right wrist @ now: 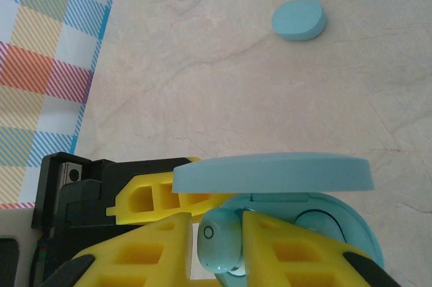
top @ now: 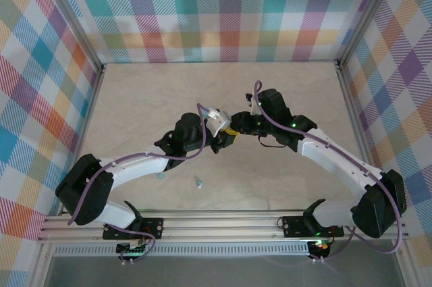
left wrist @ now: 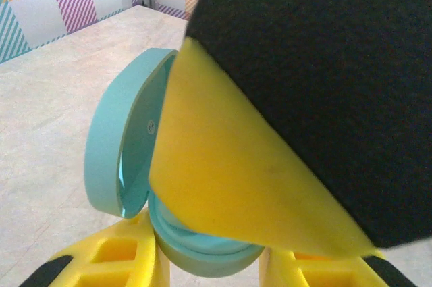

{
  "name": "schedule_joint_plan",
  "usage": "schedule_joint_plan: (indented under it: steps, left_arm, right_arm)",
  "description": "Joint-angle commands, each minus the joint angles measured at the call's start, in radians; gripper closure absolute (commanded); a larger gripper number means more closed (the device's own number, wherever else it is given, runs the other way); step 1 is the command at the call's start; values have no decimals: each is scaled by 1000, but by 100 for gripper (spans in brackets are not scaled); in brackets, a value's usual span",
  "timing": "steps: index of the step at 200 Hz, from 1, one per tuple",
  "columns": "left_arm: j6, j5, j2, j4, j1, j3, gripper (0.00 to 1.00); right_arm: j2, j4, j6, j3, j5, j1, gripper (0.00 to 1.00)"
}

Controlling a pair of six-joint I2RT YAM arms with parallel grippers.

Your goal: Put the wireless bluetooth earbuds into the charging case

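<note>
Counting two smooth light-blue oval plastic cases: closed case (right wrist: 299, 19) on the marbled table (right wrist: 202, 64), open case (right wrist: 270, 172) clamped by the left gripper (left wrist: 212, 263). Right gripper (right wrist: 217, 250) narrowly flanks one rounded light-blue earbud (right wrist: 219, 233) over it; grip indeterminate.

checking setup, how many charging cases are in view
2: one open case in the left gripper, one closed case lying on the table. More may be hidden under the arms.

Beige stone-patterned table (top: 135, 98) lies open on every side; the raised lid (right wrist: 270, 172) of the light-blue plastic charging case (right wrist: 351, 223) overhangs its wells.
</note>
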Motion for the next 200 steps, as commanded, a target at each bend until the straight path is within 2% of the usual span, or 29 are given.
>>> schedule_joint_plan:
  steps: [1,141,200]
  left_arm:
    - [2,7,-9,28,-13,35,87]
    - [13,5,-34,0,-14,21,86]
    - [36,32,-87,-27,-14,-19,86]
  right_arm:
    - [-17,-44,-18,13,19,5,73]
    - [-126,-157,-87,124,76,2,67]
    - [-65,-322,-174,277,15,-64,64]
